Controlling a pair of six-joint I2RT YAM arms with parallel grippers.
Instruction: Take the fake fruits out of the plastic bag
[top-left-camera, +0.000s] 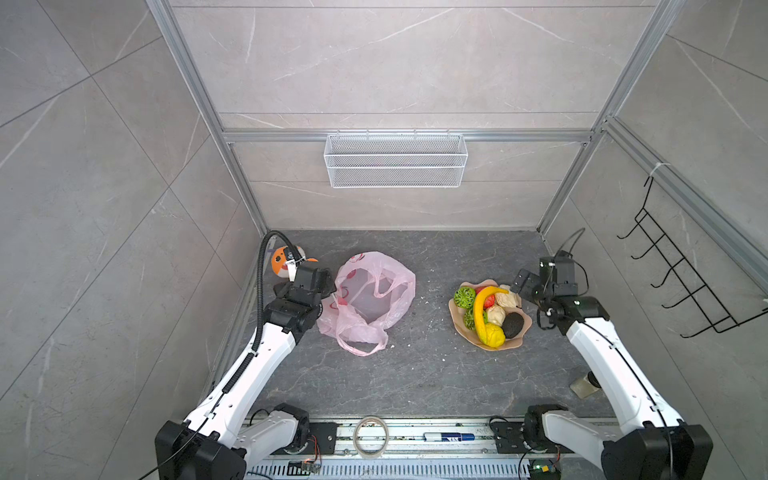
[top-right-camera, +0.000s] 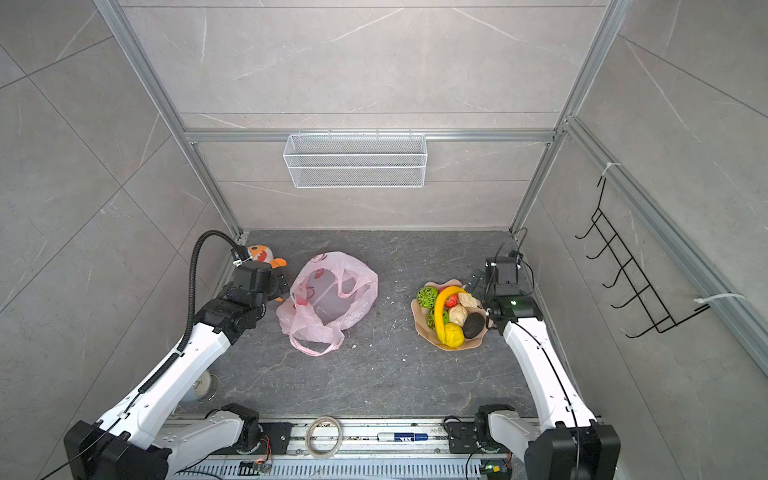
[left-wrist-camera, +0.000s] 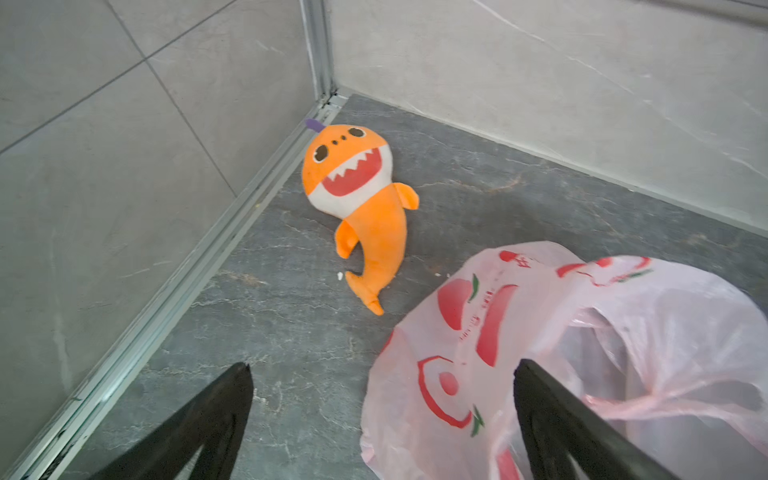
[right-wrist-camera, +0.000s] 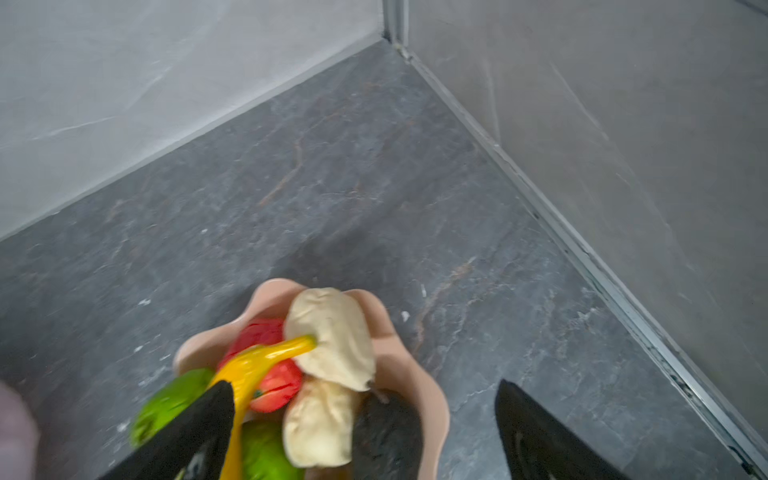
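The pink plastic bag (top-left-camera: 374, 299) (top-right-camera: 332, 299) lies slack on the dark floor left of centre, its mouth open and no fruit showing inside. My left gripper (left-wrist-camera: 384, 363) is open over the bag's (left-wrist-camera: 582, 332) left edge, holding nothing. The fake fruits sit heaped in a peach bowl (top-left-camera: 494, 348) on the right: yellow banana (top-left-camera: 482, 307), green ball (top-left-camera: 464, 296), red apple (right-wrist-camera: 266, 357), cream pieces (right-wrist-camera: 332, 332), dark avocado (top-left-camera: 513, 325), lemon (top-left-camera: 492, 334). My right gripper (right-wrist-camera: 363, 382) is open just above the bowl's far right side, with nothing in it.
An orange plush shark (left-wrist-camera: 361, 208) lies in the back left corner beside the left gripper. A white wire basket (top-left-camera: 395, 160) hangs on the back wall and a black hook rack (top-left-camera: 681, 270) on the right wall. A tape roll (top-left-camera: 371, 436) and a marker (top-left-camera: 449, 436) lie on the front rail.
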